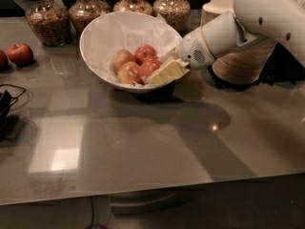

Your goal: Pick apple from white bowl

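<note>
Red-orange apple (pixel 149 67) lies in the white bowl (pixel 95 56), on the right side of the heap of fruit and near the bowl's right rim. The bowl is wide and glossy, and it is lined with crinkled white paper (pixel 124 32). Three more apples share the bowl: a red apple (pixel 145 53) just behind the red-orange one, and two paler yellow-red apples (pixel 122 58) to its left, all of them touching each other. The gripper (pixel 158 68) reaches into the bowl from the right, over the rim, at the end of a thick white arm (pixel 224 37). Its two cream-coloured fingers (pixel 169 72) are closed together at the right side of the apple; if the pads already press on the fruit I cannot tell. The apple is not lifted. The bowl stands on a grey, shiny table (pixel 143 147). Behind the bowl there is a row of four glass jars (pixel 45 15) with brownish dry food inside. To the right, partly behind the arm, is a stack of off-white paper bowls (pixel 221 1). At the far left of the table lies a loose red apple (pixel 20 54), well apart from the bowl, and a black cable (pixel 9 97) is in front of it.
</note>
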`<act>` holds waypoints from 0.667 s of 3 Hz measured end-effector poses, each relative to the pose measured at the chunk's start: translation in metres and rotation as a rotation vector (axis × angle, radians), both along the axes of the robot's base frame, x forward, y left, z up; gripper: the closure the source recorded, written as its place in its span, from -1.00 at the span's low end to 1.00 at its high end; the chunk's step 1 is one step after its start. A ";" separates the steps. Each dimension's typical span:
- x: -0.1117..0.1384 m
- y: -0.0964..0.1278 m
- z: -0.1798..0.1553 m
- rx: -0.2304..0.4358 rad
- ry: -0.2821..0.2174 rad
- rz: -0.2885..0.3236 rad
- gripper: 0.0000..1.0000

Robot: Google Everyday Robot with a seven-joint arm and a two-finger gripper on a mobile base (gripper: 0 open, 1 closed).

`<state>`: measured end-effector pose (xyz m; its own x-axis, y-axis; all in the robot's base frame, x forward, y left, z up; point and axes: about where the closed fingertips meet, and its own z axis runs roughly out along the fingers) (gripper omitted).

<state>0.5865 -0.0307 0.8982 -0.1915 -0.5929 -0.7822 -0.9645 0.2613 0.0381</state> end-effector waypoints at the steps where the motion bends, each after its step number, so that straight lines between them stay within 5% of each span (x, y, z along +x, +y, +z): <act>1: -0.003 0.003 0.017 0.048 -0.015 0.023 1.00; 2: -0.008 0.006 0.044 0.117 -0.048 0.049 1.00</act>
<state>0.5788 -0.0252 0.9418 -0.1257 -0.5052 -0.8538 -0.9774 0.2105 0.0193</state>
